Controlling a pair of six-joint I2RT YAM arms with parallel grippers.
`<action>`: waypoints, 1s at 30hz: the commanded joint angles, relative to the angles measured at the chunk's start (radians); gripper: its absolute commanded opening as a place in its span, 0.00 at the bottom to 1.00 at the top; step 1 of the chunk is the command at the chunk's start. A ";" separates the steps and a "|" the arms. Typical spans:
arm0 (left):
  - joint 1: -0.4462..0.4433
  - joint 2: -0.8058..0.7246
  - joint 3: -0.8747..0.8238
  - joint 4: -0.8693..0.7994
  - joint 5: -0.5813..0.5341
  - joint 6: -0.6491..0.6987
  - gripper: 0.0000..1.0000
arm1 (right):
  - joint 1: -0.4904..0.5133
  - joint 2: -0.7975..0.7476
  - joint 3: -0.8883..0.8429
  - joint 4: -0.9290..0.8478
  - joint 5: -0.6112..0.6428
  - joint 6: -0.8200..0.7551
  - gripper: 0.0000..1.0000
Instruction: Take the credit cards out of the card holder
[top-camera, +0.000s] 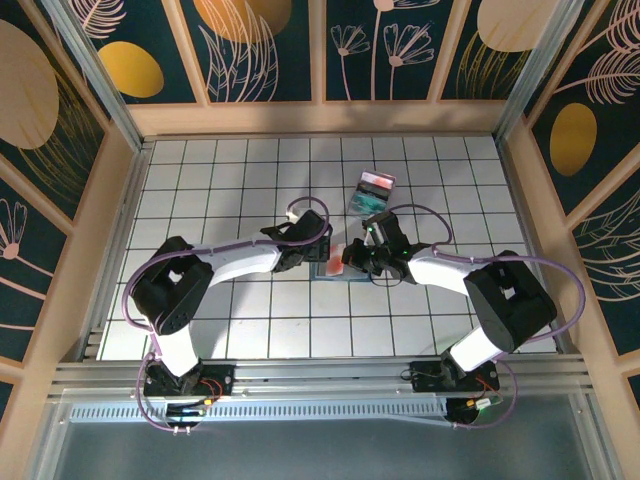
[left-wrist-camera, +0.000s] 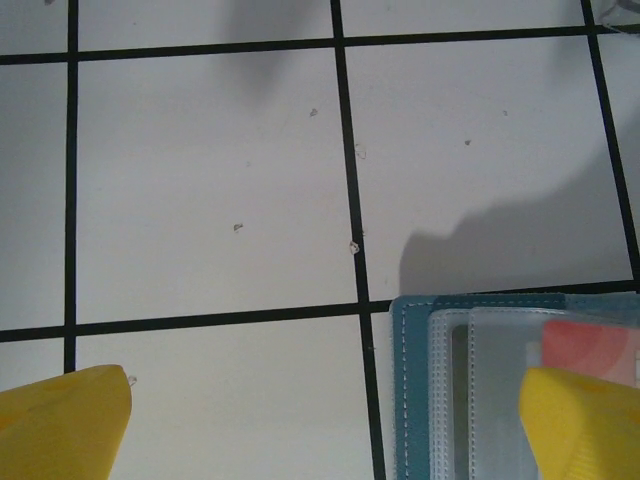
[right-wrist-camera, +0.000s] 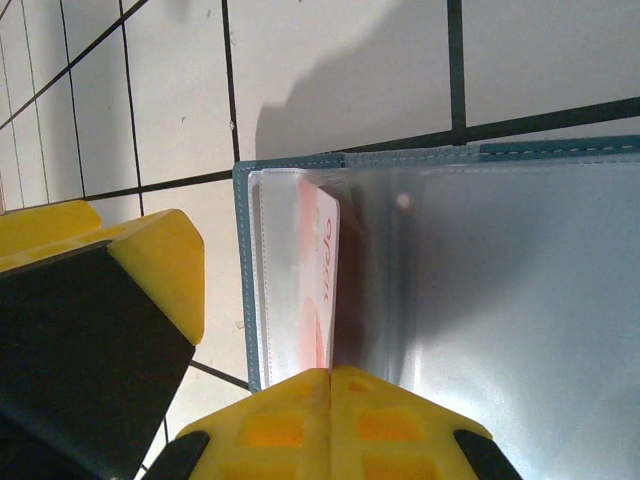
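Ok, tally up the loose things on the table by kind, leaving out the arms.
card holder: 1
credit cards, the reddish-orange one in the holder and those in the clear tray: several
clear tray: 1
Total: more than 3

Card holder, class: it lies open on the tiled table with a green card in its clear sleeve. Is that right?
No. The card is reddish-orange, not green, as the right wrist view shows; the card holder does lie open on the tiled table.
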 joint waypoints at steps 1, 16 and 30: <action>-0.006 0.045 0.013 0.005 0.019 0.022 0.99 | 0.008 -0.020 0.019 -0.019 0.017 -0.015 0.03; -0.017 0.091 -0.031 0.015 0.064 0.022 0.99 | 0.008 0.006 -0.040 0.200 -0.071 0.041 0.16; -0.016 0.080 -0.039 0.017 0.059 0.000 0.99 | 0.011 0.049 0.002 0.076 0.016 0.012 0.04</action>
